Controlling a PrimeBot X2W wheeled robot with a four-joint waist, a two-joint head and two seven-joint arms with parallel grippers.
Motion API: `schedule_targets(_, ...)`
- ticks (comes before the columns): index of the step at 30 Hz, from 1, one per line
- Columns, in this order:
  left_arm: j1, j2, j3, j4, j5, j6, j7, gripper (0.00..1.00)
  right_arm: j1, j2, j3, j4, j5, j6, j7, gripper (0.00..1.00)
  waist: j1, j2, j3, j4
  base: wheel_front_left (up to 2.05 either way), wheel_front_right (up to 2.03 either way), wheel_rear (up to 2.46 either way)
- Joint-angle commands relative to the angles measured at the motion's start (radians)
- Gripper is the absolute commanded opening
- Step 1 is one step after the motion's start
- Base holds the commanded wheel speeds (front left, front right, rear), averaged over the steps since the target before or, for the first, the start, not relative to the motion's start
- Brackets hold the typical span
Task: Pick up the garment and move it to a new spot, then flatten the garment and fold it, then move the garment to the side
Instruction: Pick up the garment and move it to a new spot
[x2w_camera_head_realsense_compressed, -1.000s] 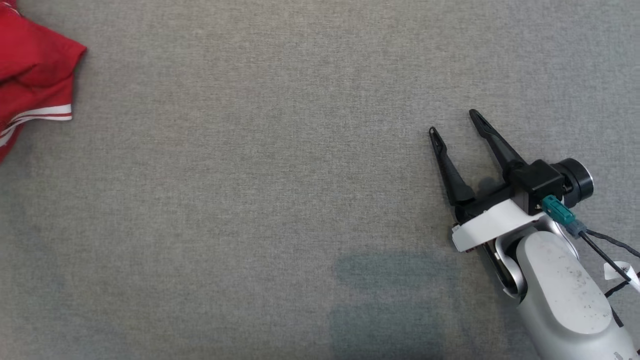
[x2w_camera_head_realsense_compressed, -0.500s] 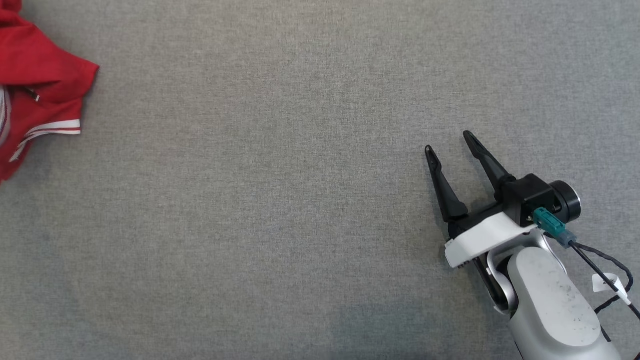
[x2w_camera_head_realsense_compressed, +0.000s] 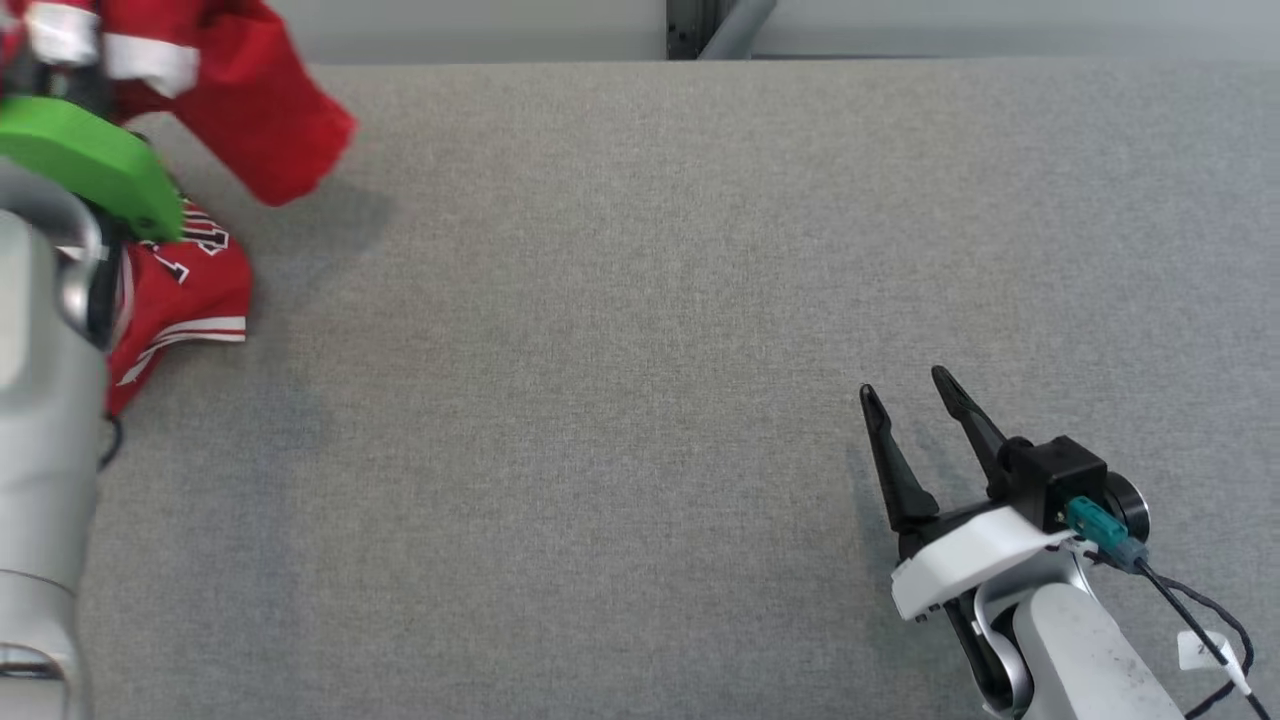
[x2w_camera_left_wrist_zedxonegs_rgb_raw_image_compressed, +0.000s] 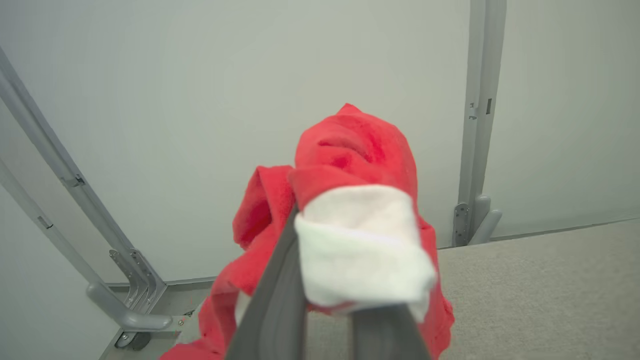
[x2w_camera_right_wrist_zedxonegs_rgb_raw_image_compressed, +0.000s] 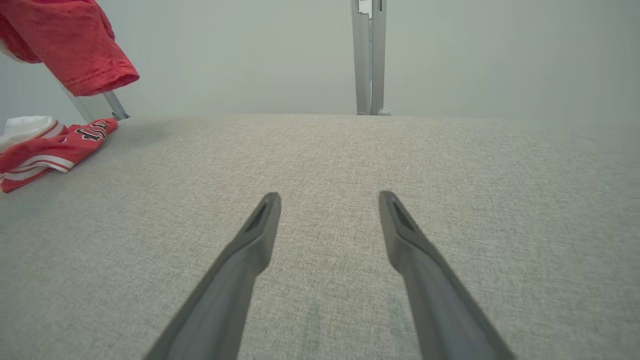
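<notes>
Our left gripper (x2w_camera_left_wrist_zedxonegs_rgb_raw_image_compressed: 325, 300) pinches the garment (x2w_camera_left_wrist_zedxonegs_rgb_raw_image_compressed: 350, 145) by its white band, our right gripper (x2w_camera_head_realsense_compressed: 904, 383) gapes empty; we fear trailing cloth could tug it loose.

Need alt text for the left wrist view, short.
The left gripper, fingers shut on a bunched red garment with a white band, holds it raised in front of a pale wall. A grey table shows at lower right, and metal frame posts stand against the wall.

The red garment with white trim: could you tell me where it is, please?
In the head view the red garment is at the far left of the grey fabric table, held up in the left gripper, a separate red jersey lying on the table.
</notes>
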Motion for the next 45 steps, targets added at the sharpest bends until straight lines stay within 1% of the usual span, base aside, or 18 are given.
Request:
schedule_targets(1,0.042,-0.024,-0.022,-0.023,-0.023,-0.002,-0.007,0.00,0.023,0.000,-0.007,0.002,0.006,-0.001,0.000,1.00,0.0000,0.0090,-0.089,-0.027,0.00,0.00,0.00)
schedule_targets(5,0.136,-0.115,-0.081,-0.125,-0.101,-0.002,-0.015,0.00,0.060,0.010,-0.021,0.004,0.010,-0.001,0.000,1.00,0.0000,0.0090,-0.127,-0.063,0.00,0.00,0.00)
schedule_targets(10,0.276,-0.225,-0.171,-0.268,-0.158,-0.002,-0.018,0.00,0.087,0.019,-0.024,0.002,0.015,-0.001,0.000,1.00,0.0000,0.0090,-0.137,-0.121,0.00,0.00,0.00)
schedule_targets(13,0.353,-0.274,-0.190,-0.342,-0.158,-0.002,-0.018,0.00,0.094,0.021,-0.026,0.004,0.013,-0.001,0.000,1.00,0.0000,0.0090,-0.135,-0.155,0.00,0.00,0.00)
schedule_targets(15,0.394,-0.294,-0.172,-0.390,-0.135,-0.001,-0.018,0.00,0.093,0.022,-0.038,0.004,0.014,-0.001,0.000,1.00,0.0000,0.0090,-0.130,-0.177,0.00,0.00,0.00)
schedule_targets(17,0.445,-0.301,-0.148,-0.415,-0.092,0.001,-0.018,0.00,0.086,0.024,-0.035,0.000,0.012,-0.001,0.000,1.00,0.0000,0.0090,-0.127,-0.196,0.00,0.00,0.00)
schedule_targets(18,0.474,-0.299,-0.138,-0.415,-0.068,0.001,-0.018,0.24,0.082,0.024,-0.033,-0.001,0.011,-0.001,0.000,1.00,0.0000,0.0090,-0.125,-0.204,0.00,0.00,0.00)
schedule_targets(19,0.507,-0.296,-0.134,-0.400,-0.052,0.001,-0.016,0.95,0.078,0.025,-0.030,-0.003,0.011,-0.001,0.000,1.00,0.0000,0.0090,-0.123,-0.212,0.00,0.00,0.00)
schedule_targets(20,0.523,-0.291,-0.121,-0.402,-0.037,0.001,-0.017,1.00,0.076,0.024,-0.031,-0.004,0.013,-0.001,0.000,1.00,0.0000,0.0090,-0.121,-0.217,0.00,0.00,0.00)
schedule_targets(25,0.654,-0.263,-0.029,-0.390,0.014,0.000,-0.017,1.00,0.084,0.026,-0.045,-0.011,0.017,-0.001,0.000,1.00,0.0000,0.0090,-0.126,-0.221,0.00,0.00,0.00)
schedule_targets(30,0.781,-0.262,0.109,-0.452,0.067,0.006,-0.017,1.00,0.100,0.028,-0.066,-0.022,0.015,-0.001,0.000,1.00,0.0000,0.0090,-0.144,-0.194,0.00,0.00,0.00)
schedule_targets(35,0.915,-0.279,0.230,-0.544,0.127,0.011,-0.017,1.00,0.119,0.028,-0.075,-0.035,0.008,-0.001,0.000,1.00,0.0000,0.0090,-0.176,-0.160,0.00,0.00,0.00)
schedule_targets(36,0.961,-0.290,0.268,-0.574,0.147,0.009,-0.017,1.00,0.130,0.029,-0.075,-0.036,0.006,-0.001,0.000,1.00,0.0000,0.0090,-0.193,-0.147,0.00,0.00,0.00)
schedule_targets(39,1.017,-0.308,0.320,-0.616,0.176,0.007,-0.017,1.00,0.139,0.030,-0.077,-0.040,0.005,-0.001,0.000,1.00,0.0000,0.0090,-0.208,-0.132,0.00,0.00,0.00)
schedule_targets(40,1.017,-0.308,0.320,-0.616,0.176,0.007,-0.017,1.00,0.139,0.030,-0.077,-0.040,0.005,-0.001,0.000,1.00,0.0000,0.0090,-0.208,-0.132,0.00,0.00,0.00)
schedule_targets(45,1.091,-0.335,0.381,-0.680,0.206,0.003,-0.017,1.00,0.160,0.031,-0.068,-0.041,0.008,-0.001,0.000,1.00,0.0000,0.0090,-0.226,-0.119,0.00,0.00,0.00)
